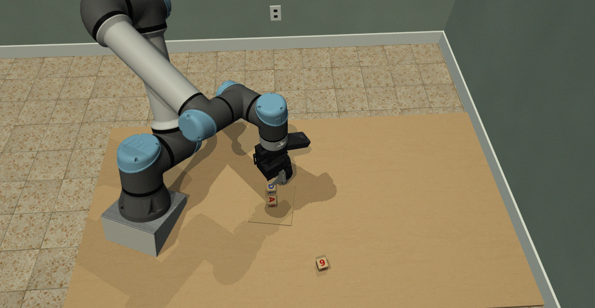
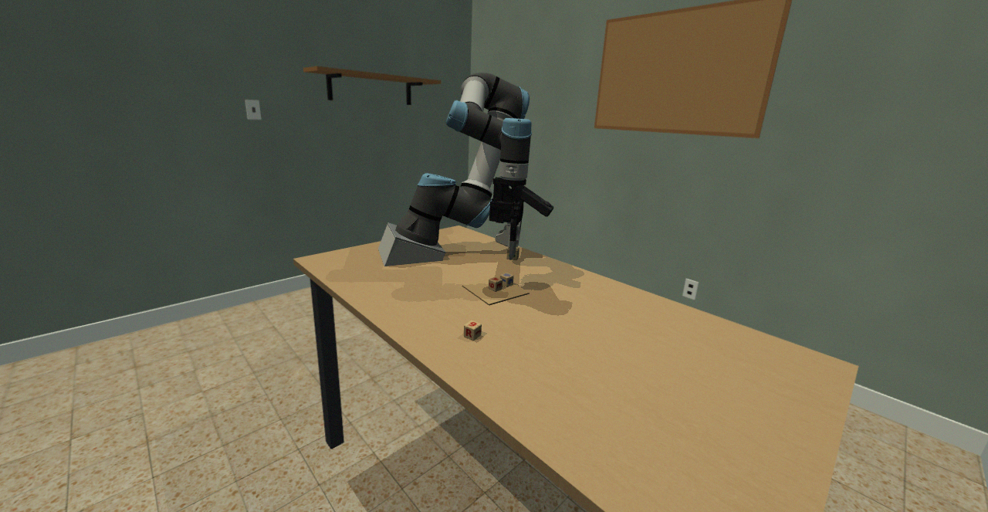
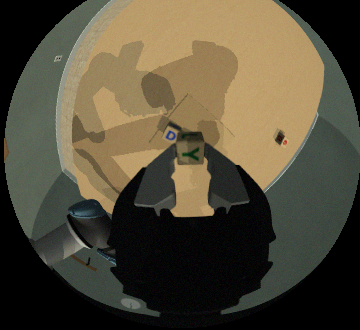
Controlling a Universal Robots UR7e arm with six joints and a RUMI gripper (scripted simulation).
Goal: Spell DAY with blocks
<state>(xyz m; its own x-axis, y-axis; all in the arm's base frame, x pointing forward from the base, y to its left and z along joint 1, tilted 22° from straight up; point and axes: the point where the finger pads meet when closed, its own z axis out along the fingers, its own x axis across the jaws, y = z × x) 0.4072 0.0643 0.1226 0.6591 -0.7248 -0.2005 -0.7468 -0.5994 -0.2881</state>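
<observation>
In the top view the pincer [image 1: 281,180] hid the Y block [image 3: 189,153] it gripped, which showed only at the wrist view's centre, raised just above the D block [image 1: 271,187] and the A block [image 1: 272,200] on the mat [image 1: 287,219], while the 9 block [image 1: 321,263] lay on the counter [image 1: 416,206] at lower right.

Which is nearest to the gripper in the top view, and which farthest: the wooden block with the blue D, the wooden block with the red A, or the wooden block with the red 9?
1. Wooden block with the blue D: on the mat, just below the gripper.
2. Wooden block with the red A: next in the row, touching the D.
3. Wooden block with the red 9: off the mat, alone toward the table's near edge.
</observation>
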